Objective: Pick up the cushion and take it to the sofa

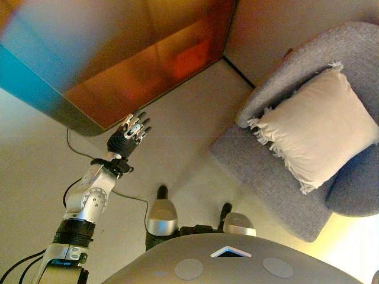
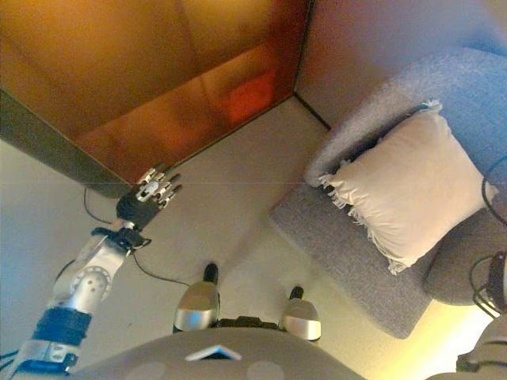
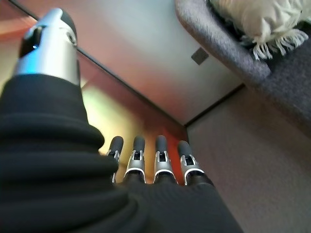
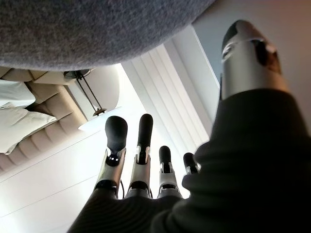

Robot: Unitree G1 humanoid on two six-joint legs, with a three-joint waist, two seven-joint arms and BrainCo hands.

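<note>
The cream cushion (image 1: 320,130) with a fringed edge lies on the seat of a grey armchair (image 1: 266,171) at the right, leaning against its back. It also shows in the left wrist view (image 3: 262,19). My left hand (image 1: 129,137) is held out at the left over the floor, far from the cushion, with straight fingers (image 3: 160,160) and nothing in it. My right hand (image 4: 141,170) shows only in its wrist view, open and empty, just beside the armchair's grey side (image 4: 97,34).
A tall orange-brown wooden panel (image 1: 136,59) stands ahead on the left and meets the wall at a corner. A thin cable (image 1: 77,151) lies on the floor under the left arm. A beige sofa with pale cushions (image 4: 24,126) and a small round table (image 4: 95,116) show far off.
</note>
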